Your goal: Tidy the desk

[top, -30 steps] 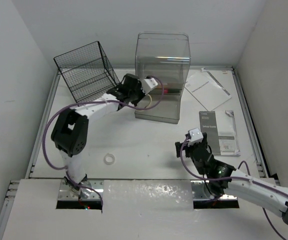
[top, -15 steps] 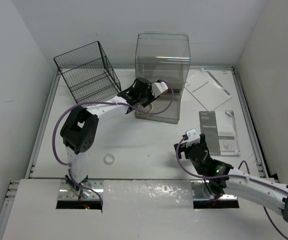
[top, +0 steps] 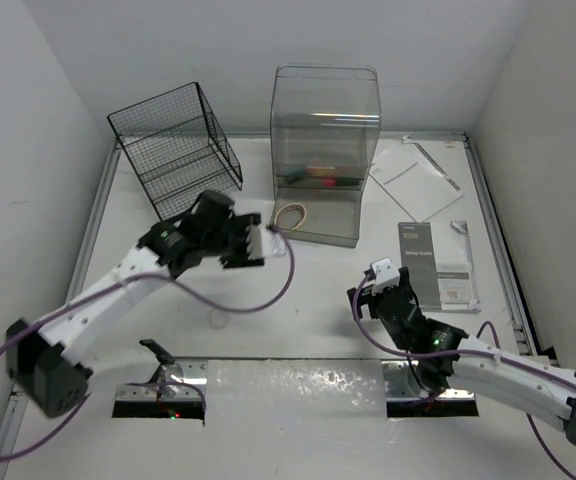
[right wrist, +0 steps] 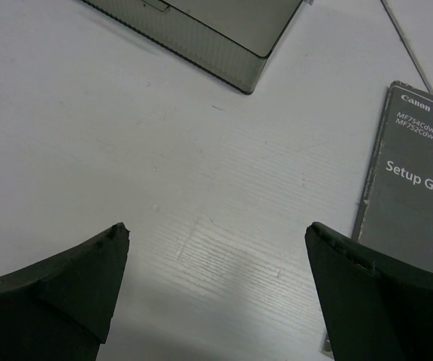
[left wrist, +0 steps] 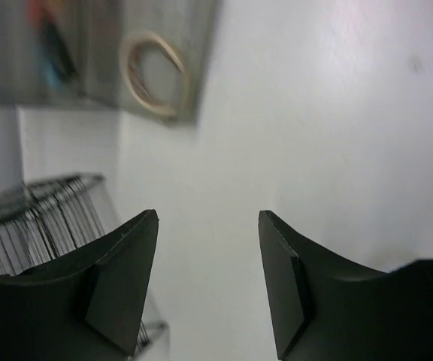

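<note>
Counter [top: 308, 285] spans the view; the clear box [top: 325, 130] stands at its far middle. Left pincer [left wrist: 209, 214], spread and empty, hovers just near-left of the box. Right pincer [right wrist: 216, 226], spread wide and empty, hangs near-right of the box, beside the Setup Guide booklet [top: 436, 262].
</note>
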`<act>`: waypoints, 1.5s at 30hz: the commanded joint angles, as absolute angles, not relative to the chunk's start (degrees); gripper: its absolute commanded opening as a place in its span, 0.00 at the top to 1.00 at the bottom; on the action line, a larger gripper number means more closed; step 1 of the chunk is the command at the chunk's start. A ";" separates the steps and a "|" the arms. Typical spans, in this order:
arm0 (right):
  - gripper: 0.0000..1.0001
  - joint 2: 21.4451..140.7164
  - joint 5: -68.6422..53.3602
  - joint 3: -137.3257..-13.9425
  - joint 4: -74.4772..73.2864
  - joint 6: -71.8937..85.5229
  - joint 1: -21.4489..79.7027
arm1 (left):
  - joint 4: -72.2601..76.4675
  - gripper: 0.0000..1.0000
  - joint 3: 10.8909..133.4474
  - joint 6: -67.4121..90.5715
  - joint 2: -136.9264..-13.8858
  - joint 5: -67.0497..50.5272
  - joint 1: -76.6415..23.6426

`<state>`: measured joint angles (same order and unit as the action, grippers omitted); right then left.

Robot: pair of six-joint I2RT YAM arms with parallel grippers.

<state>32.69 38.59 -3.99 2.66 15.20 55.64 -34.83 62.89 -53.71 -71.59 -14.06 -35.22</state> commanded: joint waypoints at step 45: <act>0.01 29.71 52.56 -6.50 -5.09 22.76 55.90 | -18.47 1.00 73.97 -26.82 -88.81 -12.67 -34.80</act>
<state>30.11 47.07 -5.06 -3.07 19.16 55.64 -28.64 65.78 -36.91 -82.11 -15.07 -34.46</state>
